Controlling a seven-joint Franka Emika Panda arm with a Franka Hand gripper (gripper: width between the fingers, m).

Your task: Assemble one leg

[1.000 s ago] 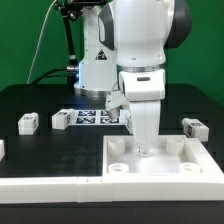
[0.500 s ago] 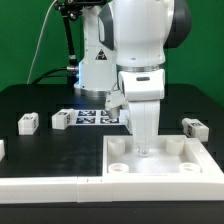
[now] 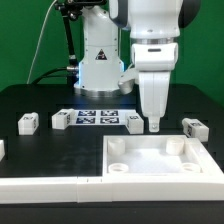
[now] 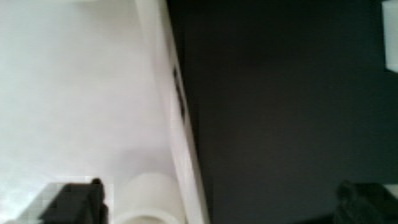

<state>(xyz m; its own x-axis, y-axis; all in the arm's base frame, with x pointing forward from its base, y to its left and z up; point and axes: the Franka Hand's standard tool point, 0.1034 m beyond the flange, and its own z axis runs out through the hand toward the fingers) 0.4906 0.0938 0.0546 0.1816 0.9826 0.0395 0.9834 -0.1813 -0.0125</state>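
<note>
Claw (image 3: 152,122): I'm seeing it hovering spread wide over the white panel's (image 3: 160,165) far rim.
Fingers (image 4: 71,202): showing only as blurred dark tips in the wrist view.
Nearest leg (image 3: 134,121): lying on the table (image 3: 40,100) just beside the claw, toward the exterior view's left.
White piece (image 3: 1,148): getting cut off at the frame edge; I'm not identifying it.

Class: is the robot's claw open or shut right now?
Open. The wrist view shows the claw with its dark fingertips wide apart, gripping nothing.
</note>
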